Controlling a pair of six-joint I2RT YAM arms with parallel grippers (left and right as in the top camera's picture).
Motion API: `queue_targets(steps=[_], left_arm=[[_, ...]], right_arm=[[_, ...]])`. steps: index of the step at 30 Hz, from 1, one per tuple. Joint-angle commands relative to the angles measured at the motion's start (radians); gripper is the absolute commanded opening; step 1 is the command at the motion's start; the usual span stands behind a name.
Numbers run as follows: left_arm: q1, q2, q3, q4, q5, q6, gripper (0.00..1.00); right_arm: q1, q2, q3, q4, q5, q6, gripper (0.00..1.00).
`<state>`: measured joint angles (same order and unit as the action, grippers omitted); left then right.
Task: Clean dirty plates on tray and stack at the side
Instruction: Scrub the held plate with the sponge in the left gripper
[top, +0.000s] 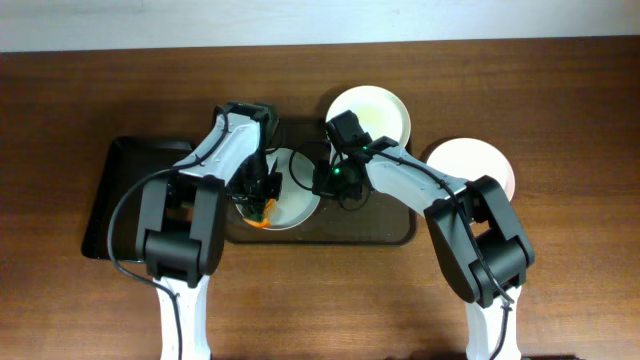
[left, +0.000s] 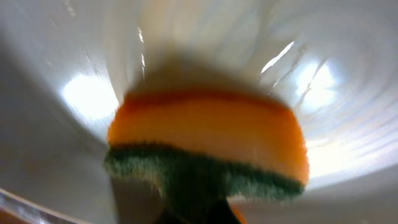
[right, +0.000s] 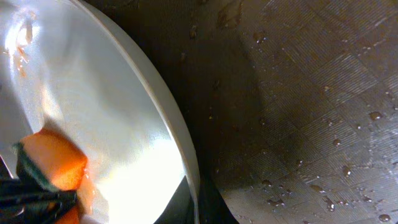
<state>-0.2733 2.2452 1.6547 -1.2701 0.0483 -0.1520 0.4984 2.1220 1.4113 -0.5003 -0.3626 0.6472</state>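
Note:
A white plate (top: 298, 203) lies on the dark brown textured tray (top: 385, 228). My left gripper (top: 262, 198) is shut on an orange sponge with a green scrub side (left: 205, 143) and presses it onto the plate's inside (left: 74, 93). My right gripper (top: 325, 180) is shut on the plate's right rim (right: 189, 180), one finger on each side. The sponge also shows in the right wrist view (right: 53, 162), with orange smears beside it. A second pale plate (top: 378, 115) lies at the tray's far edge. A third, pinkish-white plate (top: 478, 165) lies on the table to the right.
A smaller glossy black tray (top: 118, 190) lies left of the brown tray. The brown tray's surface (right: 311, 93) is wet with droplets. Both arms reach in over the brown tray.

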Motion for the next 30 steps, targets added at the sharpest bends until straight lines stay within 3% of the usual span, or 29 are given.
queue_targets(steps=[1,3,6,10,12,14,18,21,23,27,30], left_arm=[[-0.006,0.115,-0.083,0.262,-0.105,-0.023,0.00],[-0.006,0.115,-0.083,0.413,-0.175,-0.021,0.00],[-0.005,0.115,-0.083,0.458,-0.444,-0.019,0.00],[-0.006,0.115,-0.083,0.267,-0.447,-0.090,0.00],[-0.006,0.115,-0.083,0.169,-0.294,-0.016,0.00],[-0.006,0.115,-0.083,0.138,0.029,0.258,0.00],[-0.006,0.115,-0.083,0.098,0.232,0.433,0.00],[-0.006,0.115,-0.083,0.168,0.267,0.459,0.00],[-0.006,0.115,-0.084,0.193,0.248,0.377,0.00],[-0.006,0.115,-0.199,0.234,-0.138,-0.037,0.00],[-0.006,0.115,-0.278,0.227,-0.275,-0.290,0.00]], right_arm=[[0.005,0.035,-0.005,-0.008,0.042,0.000,0.04],[0.005,0.035,-0.005,-0.013,0.042,0.000,0.04],[0.005,0.035,-0.005,-0.013,0.042,0.000,0.04],[0.005,0.035,-0.005,-0.012,0.042,-0.003,0.04],[0.005,0.035,-0.005,-0.012,0.043,-0.003,0.04],[0.005,0.035,-0.005,-0.012,0.042,-0.003,0.04],[0.005,0.035,-0.005,-0.012,0.042,-0.003,0.04],[0.005,0.035,-0.005,-0.012,0.042,-0.003,0.04],[0.005,0.035,-0.005,-0.012,0.043,-0.004,0.04],[0.005,0.035,-0.005,-0.012,0.050,-0.004,0.04],[0.005,0.035,-0.005,-0.013,0.054,-0.003,0.04]])
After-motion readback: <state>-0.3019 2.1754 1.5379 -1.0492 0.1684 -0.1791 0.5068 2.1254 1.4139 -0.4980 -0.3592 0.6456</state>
